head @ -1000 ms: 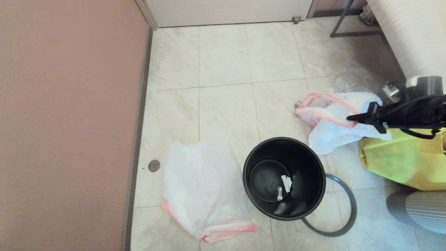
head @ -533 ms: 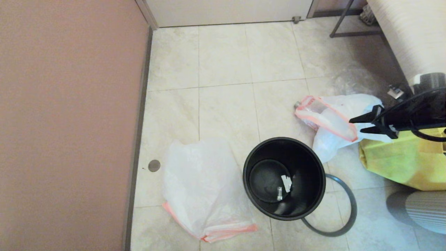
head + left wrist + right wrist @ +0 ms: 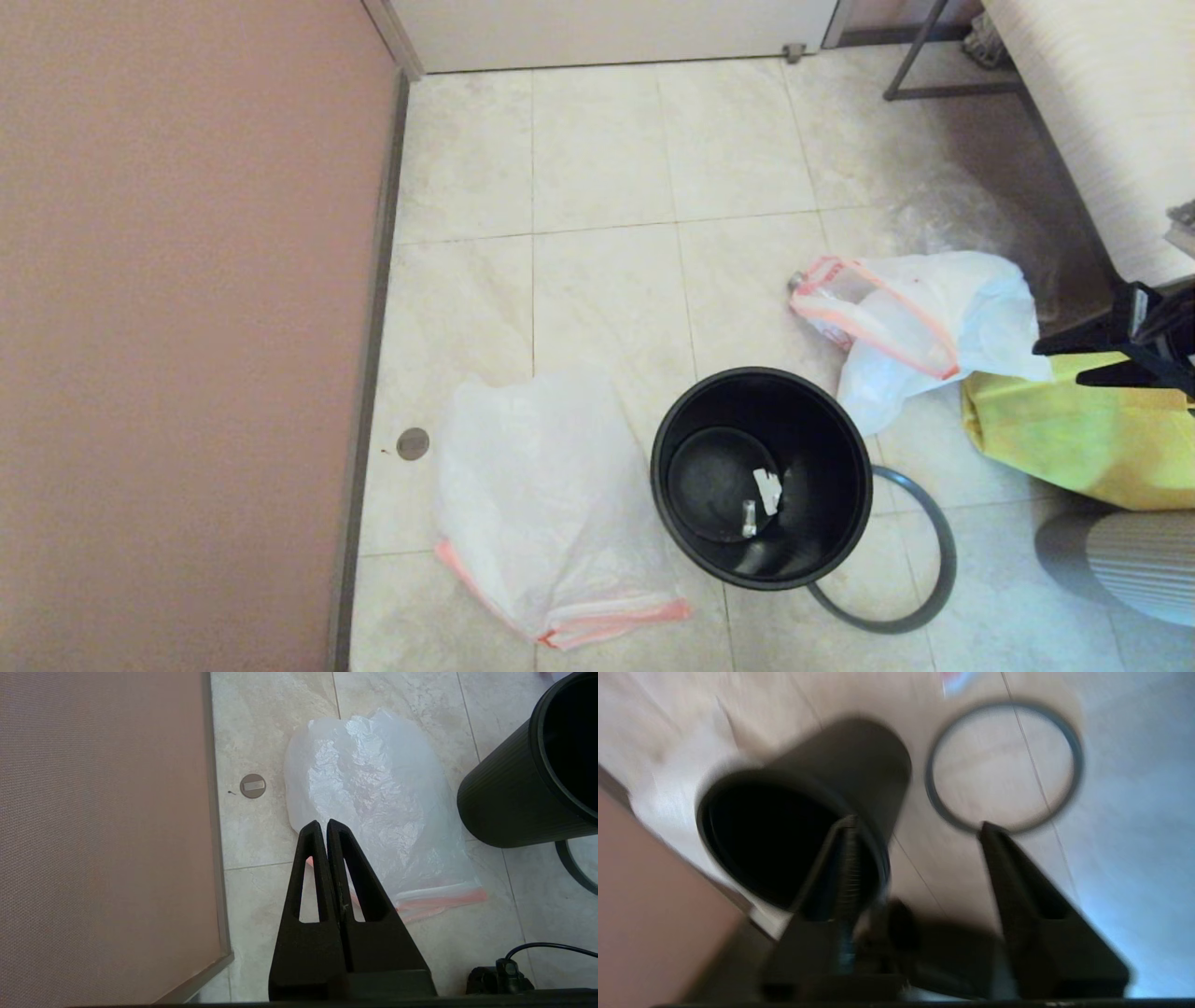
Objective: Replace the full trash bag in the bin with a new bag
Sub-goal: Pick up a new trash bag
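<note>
The black bin stands upright on the tile floor, with two small scraps inside. Its grey hoop lies on the floor beside it. The full trash bag, lumpy with a bottle showing, lies beyond the bin, to its right. The new bag lies flat to the bin's left. My right gripper hangs open and empty at the right edge, apart from the full bag; its wrist view shows the bin and hoop past the gripper. My left gripper is shut and empty above the new bag.
A yellow fabric bag lies right of the bin under my right gripper. A pink wall runs down the left, with a floor drain beside it. A metal frame and white furniture stand at the back right.
My right gripper let go of the full trash bag, opened and drew back to the right. The bag settled onto the floor. The bin, hoop and new bag stayed put.
</note>
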### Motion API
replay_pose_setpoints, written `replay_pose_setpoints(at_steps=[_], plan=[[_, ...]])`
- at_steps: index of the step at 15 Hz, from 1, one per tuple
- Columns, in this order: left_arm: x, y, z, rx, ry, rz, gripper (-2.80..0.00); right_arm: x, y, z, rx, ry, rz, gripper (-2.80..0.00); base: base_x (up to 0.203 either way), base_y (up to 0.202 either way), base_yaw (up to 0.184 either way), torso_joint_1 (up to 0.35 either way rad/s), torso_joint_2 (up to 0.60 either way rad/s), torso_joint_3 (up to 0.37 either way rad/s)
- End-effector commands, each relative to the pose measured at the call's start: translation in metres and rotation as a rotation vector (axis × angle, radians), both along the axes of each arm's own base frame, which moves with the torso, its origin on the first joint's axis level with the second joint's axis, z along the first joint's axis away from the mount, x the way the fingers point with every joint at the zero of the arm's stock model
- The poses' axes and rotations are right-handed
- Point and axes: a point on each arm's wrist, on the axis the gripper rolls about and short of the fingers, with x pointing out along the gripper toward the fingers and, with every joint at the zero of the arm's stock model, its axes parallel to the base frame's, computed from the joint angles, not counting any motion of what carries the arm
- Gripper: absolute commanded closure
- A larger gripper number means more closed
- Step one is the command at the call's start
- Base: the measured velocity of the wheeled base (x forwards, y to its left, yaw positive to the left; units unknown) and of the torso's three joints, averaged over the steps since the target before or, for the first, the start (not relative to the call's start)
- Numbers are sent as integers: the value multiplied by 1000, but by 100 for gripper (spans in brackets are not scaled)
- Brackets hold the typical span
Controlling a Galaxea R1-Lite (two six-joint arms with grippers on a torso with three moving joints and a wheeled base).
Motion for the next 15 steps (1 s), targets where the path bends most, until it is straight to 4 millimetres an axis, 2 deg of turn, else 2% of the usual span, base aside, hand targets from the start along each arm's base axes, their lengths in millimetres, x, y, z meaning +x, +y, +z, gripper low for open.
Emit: replay_pose_setpoints(at_steps=[1, 2, 4, 6, 8, 11, 13, 15], plan=[[1, 0, -2, 0, 9, 0, 0, -59, 14, 19, -35, -90, 14, 0, 0, 0, 0, 0, 0, 0], [1, 0, -2, 0, 9, 0, 0, -79, 19, 18, -59, -96, 22, 0, 0, 0, 0, 0, 0, 0], [1, 0, -2, 0, 9, 0, 0, -131, 29, 17, -145, -158, 37, 0, 0, 0, 0, 0, 0, 0], [1, 0, -2, 0, 9, 0, 0, -188, 39, 14, -235, -258, 55, 0, 0, 0, 0, 0, 0, 0], [1, 0, -2, 0, 9, 0, 0, -244, 50, 0, -329, -315, 118, 0, 0, 0, 0, 0, 0, 0], [1, 0, -2, 0, 9, 0, 0, -303, 59, -31, -415, -294, 250, 0, 0, 0, 0, 0, 0, 0], [1, 0, -2, 0, 9, 0, 0, -333, 60, -52, -434, -267, 360, 0, 0, 0, 0, 0, 0, 0], [1, 0, -2, 0, 9, 0, 0, -348, 59, -66, -438, -267, 409, 0, 0, 0, 0, 0, 0, 0]])
